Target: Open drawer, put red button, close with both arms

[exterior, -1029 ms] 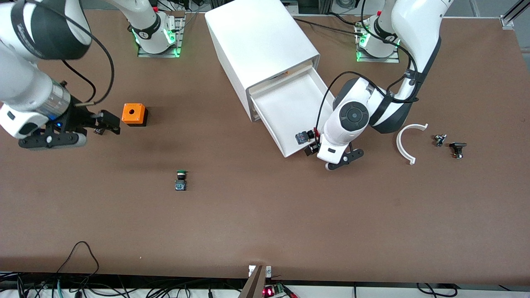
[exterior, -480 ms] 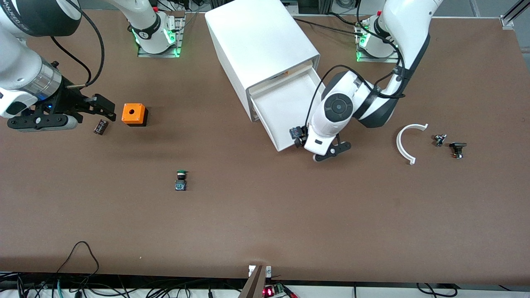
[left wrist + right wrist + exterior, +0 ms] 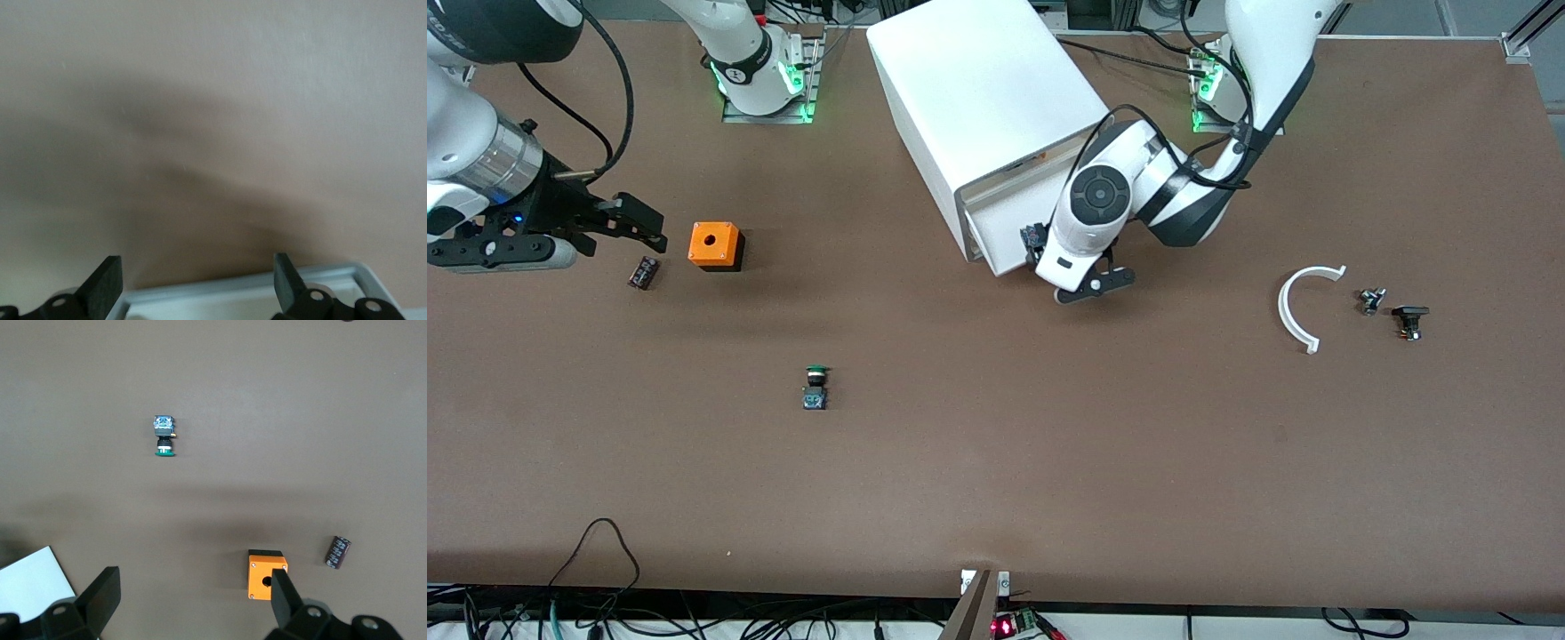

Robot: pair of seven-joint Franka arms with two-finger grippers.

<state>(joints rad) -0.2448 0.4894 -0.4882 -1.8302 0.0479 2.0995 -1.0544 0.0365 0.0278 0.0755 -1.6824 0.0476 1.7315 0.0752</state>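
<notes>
Pressing against the plain front of the shallow white drawer (image 3: 1005, 240), nearly shut into the big white cabinet (image 3: 983, 98): black left gripper (image 3: 1063, 276), fingers (image 3: 103, 287) spread apart, grasping nothing. Red button with blue-grey block (image 3: 1034, 236) visible at the drawer's front edge, beside that gripper. Waiting over the brown worktop (image 3: 996, 462), toward the right arm's end: right gripper (image 3: 627, 224), likewise released, above a small dark cylinder (image 3: 643, 272) and just beside an orange box with a round hole (image 3: 714, 245).
</notes>
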